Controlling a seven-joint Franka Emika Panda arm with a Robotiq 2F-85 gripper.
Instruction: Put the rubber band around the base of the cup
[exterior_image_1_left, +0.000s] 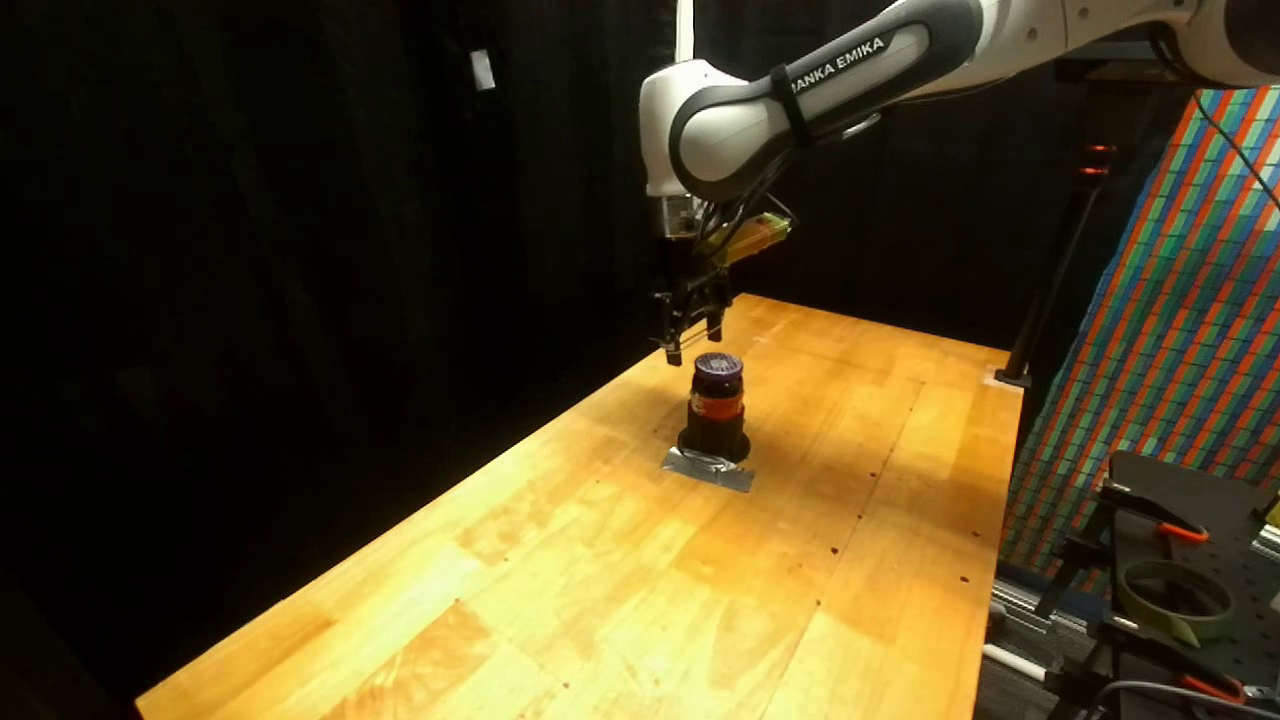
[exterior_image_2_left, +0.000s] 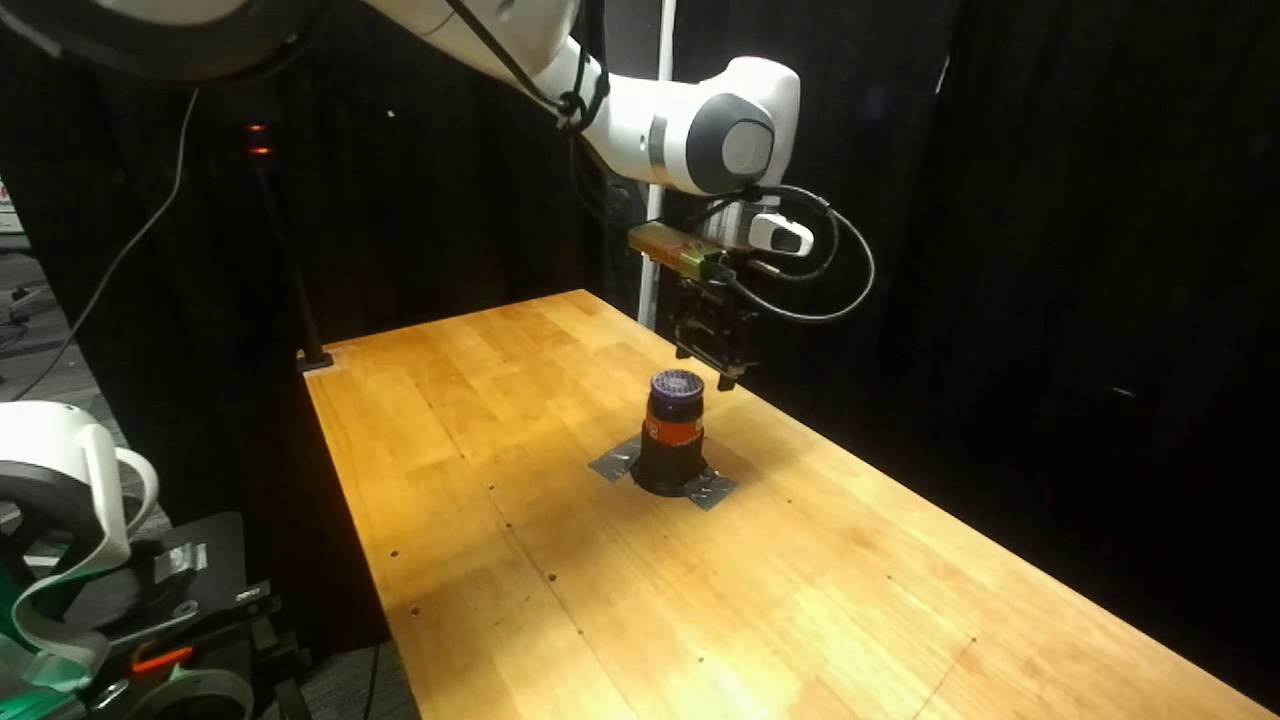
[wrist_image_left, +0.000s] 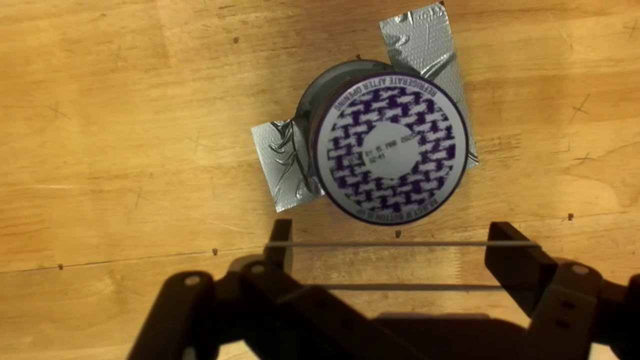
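The cup is a short upright jar with an orange-red band, standing in a dark flared base on the wooden table. It shows in both exterior views (exterior_image_1_left: 717, 405) (exterior_image_2_left: 673, 432). In the wrist view its purple-and-white lid (wrist_image_left: 391, 150) hides most of the base. My gripper (exterior_image_1_left: 694, 350) is open, above the table and beside the cup, with its fingertips a little above lid height; it also shows in an exterior view (exterior_image_2_left: 705, 369) and the wrist view (wrist_image_left: 393, 240). The rubber band (wrist_image_left: 390, 244) is stretched around both fingers as two parallel strands. It is apart from the cup.
Silver tape strips (wrist_image_left: 290, 165) (wrist_image_left: 425, 45) hold the base to the table (exterior_image_1_left: 600, 560). A dark pole (exterior_image_1_left: 1050, 260) stands at a table corner. A side cart with a tape roll (exterior_image_1_left: 1175, 600) is beyond the table edge. Dark curtains hang behind.
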